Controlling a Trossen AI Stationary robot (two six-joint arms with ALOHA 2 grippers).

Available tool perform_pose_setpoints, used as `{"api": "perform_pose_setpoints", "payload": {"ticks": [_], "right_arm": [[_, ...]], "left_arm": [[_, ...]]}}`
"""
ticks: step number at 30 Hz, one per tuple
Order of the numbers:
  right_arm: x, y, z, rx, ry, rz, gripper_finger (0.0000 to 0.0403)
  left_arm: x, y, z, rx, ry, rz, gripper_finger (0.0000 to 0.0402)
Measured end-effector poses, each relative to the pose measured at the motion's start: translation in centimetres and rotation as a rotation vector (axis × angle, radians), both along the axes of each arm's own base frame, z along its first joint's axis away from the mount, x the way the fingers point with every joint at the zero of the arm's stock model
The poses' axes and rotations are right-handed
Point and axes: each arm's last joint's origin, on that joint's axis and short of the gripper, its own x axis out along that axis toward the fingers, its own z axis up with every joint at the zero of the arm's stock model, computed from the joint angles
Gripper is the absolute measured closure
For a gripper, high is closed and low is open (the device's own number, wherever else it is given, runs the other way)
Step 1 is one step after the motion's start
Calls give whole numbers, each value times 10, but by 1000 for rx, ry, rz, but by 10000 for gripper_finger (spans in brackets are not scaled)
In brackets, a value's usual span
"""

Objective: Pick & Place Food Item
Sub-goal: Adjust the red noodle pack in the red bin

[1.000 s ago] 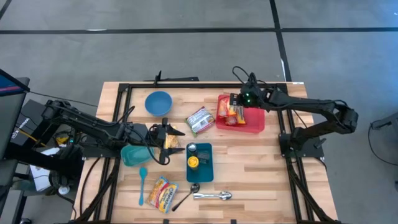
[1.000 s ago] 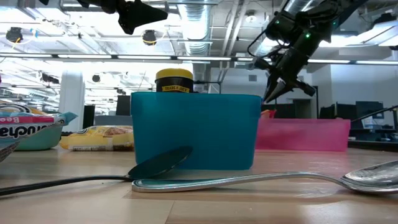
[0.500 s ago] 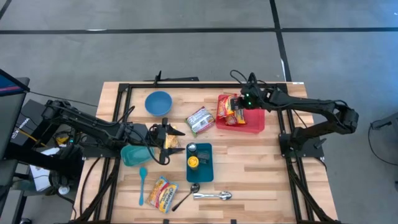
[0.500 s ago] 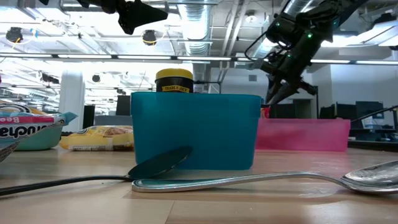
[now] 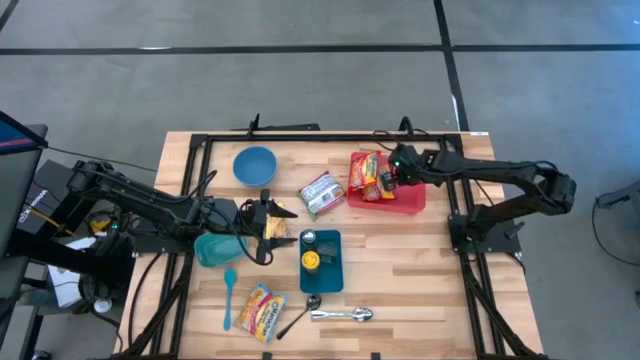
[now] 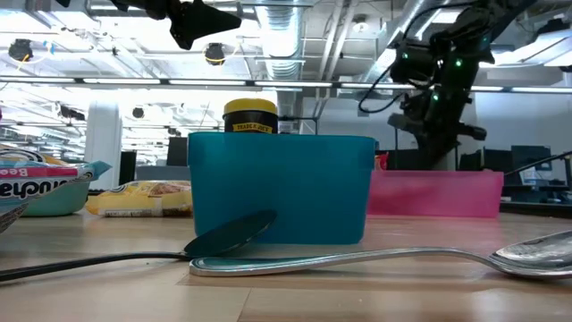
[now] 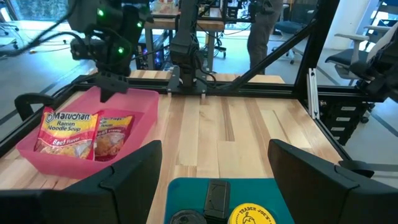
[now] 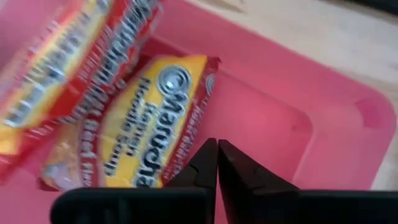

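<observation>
The right gripper point(image 8: 217, 163) hangs over the pink bin point(image 5: 404, 198), its two fingers pressed together with nothing between them. Just beneath it lie two ramen noodle packets point(image 7: 84, 132) side by side in the bin's left part; the bin's right part is bare. Toward the table's middle stands a teal tray point(image 5: 331, 270) holding a yellow-lidded jar point(image 5: 311, 260). The left gripper point(image 5: 268, 228) waits beside that tray with its fingers spread wide, empty. A blue bowl point(image 5: 254, 165) sits farther back.
</observation>
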Motion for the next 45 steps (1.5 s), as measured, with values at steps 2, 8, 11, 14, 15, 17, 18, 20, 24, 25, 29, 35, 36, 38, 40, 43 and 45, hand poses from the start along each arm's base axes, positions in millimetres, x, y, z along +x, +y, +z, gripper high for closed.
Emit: {"api": "perform_pose_setpoints", "payload": {"ticks": [2, 8, 11, 14, 15, 17, 18, 20, 24, 25, 29, 35, 36, 38, 40, 43, 45], "right_arm": [[-2, 1, -5, 1, 4, -1, 397], [-5, 2, -16, -2, 1, 2, 401], [-3, 1, -16, -21, -34, 6, 401], [1, 0, -17, -45, -88, 4, 402], [2, -1, -17, -51, -107, 1, 402], [2, -1, -19, -53, -125, 0, 402], [1, -1, -21, -52, -124, 0, 402], [-1, 0, -24, -46, -114, -4, 402], [-5, 2, -29, -41, -88, -8, 402], [-5, 2, -29, -41, -87, -8, 402], [-6, 3, -31, -36, -82, -8, 403], [-4, 7, -31, -29, -88, -2, 403], [-3, 7, -31, -29, -89, 0, 403], [-3, 8, -31, -28, -89, 7, 403], [-3, 9, -31, -29, -89, 9, 403], [-3, 9, -31, -30, -88, 8, 403], [-3, 9, -31, -30, -88, 8, 403]], "left_arm": [[0, 0, 0, 0, 1, 0, 112], [0, 0, 0, 0, 1, 0, 112], [0, 0, 0, 0, 1, 0, 112], [0, 0, 0, 0, 1, 0, 112], [0, 0, 0, 0, 1, 0, 112], [0, 0, 0, 0, 1, 0, 112], [0, 0, 0, 0, 1, 0, 112], [0, 0, 0, 0, 1, 0, 112], [0, 0, 0, 0, 1, 0, 112], [0, 0, 0, 0, 1, 0, 112], [0, 0, 0, 0, 1, 0, 112], [0, 0, 0, 0, 1, 0, 112], [0, 0, 0, 0, 1, 0, 112], [0, 0, 0, 0, 1, 0, 112], [0, 0, 0, 0, 1, 0, 112], [0, 0, 0, 0, 1, 0, 112], [0, 0, 0, 0, 1, 0, 112]]}}
